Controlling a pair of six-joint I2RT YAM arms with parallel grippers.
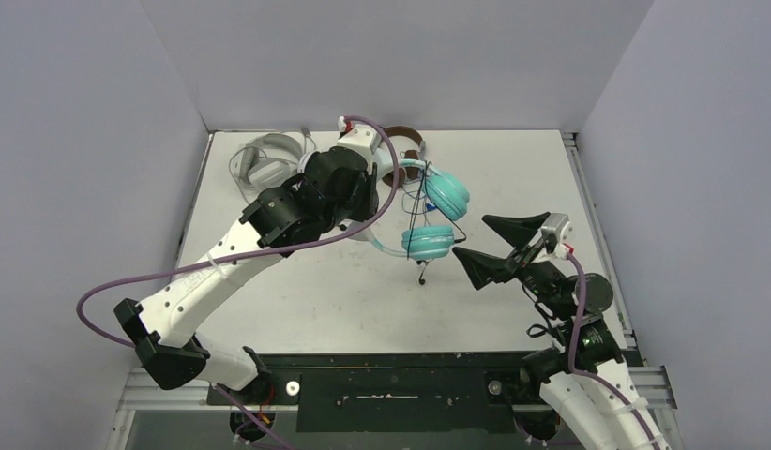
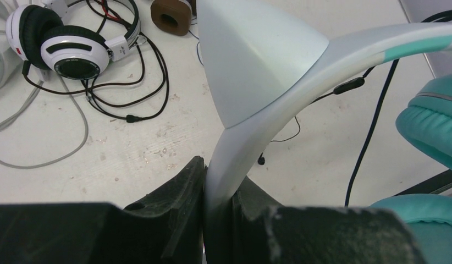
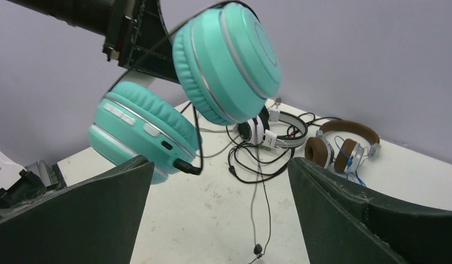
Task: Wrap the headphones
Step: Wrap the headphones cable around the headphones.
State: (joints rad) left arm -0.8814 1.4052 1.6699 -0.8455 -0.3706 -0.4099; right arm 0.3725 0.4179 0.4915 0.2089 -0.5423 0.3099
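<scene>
We see even, diffuse overhead light in all three views. The table (image 1: pixel 344 291) is bright and carries only faint, soft shadows near the middle of the frame. In the left wrist view the teal headphones (image 2: pixel 257 110) fill the centre, their pale band soft-edged from closeness, while the upper left stays sharp.

The light teal headphones (image 3: pixel 224 60) have smooth, faintly shiny plastic cups with a bright metallic-looking ring, soft matt leather-like cushions, and a white band (image 2: pixel 257 110) of smooth satin plastic. My left fingers (image 2: pixel 174 198) are black, matt and grainy, rough at the edges. The table (image 2: pixel 136 148) is matt white and scuffed; the black-and-white headset (image 2: pixel 75 52) looks like glossy plastic, the brown headset (image 3: pixel 345 146) padded and leather-like.
</scene>
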